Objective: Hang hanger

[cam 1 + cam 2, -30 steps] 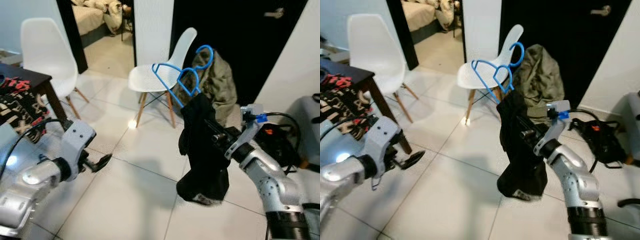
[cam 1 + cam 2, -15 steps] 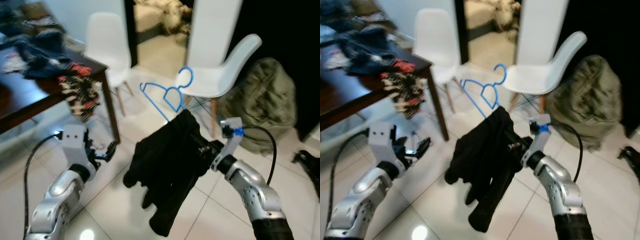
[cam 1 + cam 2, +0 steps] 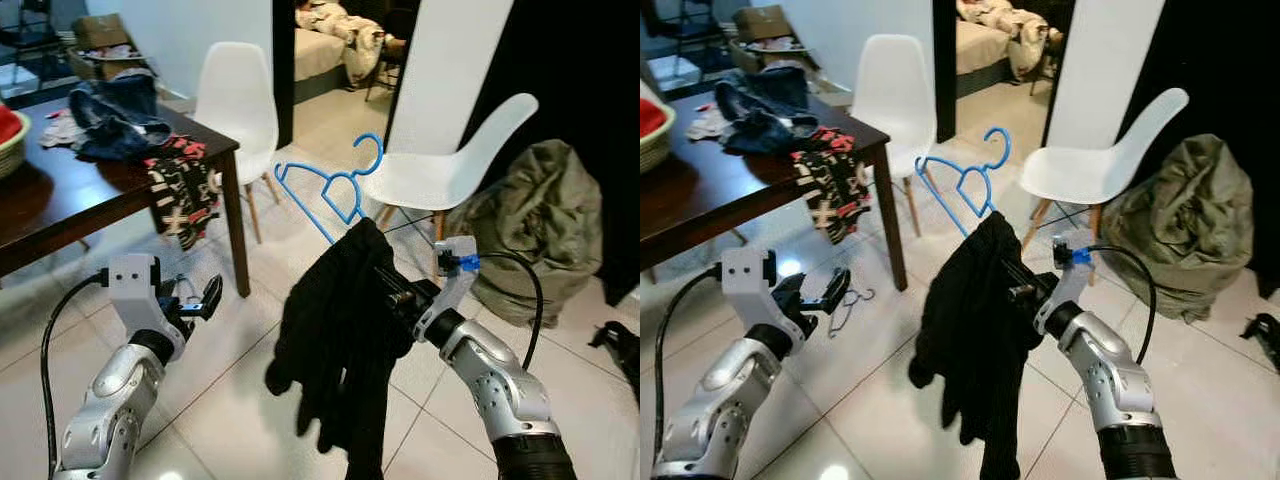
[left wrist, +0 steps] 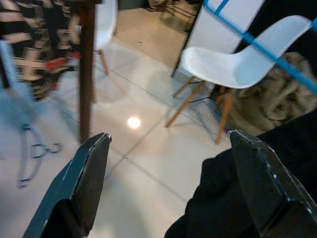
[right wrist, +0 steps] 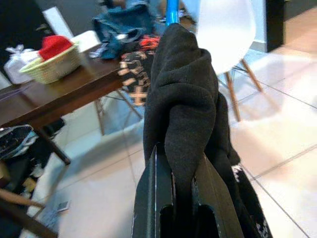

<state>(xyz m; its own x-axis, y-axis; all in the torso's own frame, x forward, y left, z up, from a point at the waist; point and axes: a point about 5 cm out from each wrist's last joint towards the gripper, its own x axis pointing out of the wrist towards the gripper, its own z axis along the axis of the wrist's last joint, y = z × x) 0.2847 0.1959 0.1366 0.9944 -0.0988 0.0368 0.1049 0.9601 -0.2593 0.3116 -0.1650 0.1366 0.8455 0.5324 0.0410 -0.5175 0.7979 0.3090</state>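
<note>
Blue hanger tilts, hook uppermost, toward chair.

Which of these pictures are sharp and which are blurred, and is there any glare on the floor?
Both eye views are fairly sharp; the blue hanger and black garment are crisp. Left wrist view: its fingers sharp, the patterned cloth smeared, a lamp glare spot on the floor tiles. Right wrist view: garment focused, the table behind soft.

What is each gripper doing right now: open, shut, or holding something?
Left gripper: open, holding nothing, above the floor.
Right gripper: shut on the black garment, which hangs with the blue hanger.
</note>
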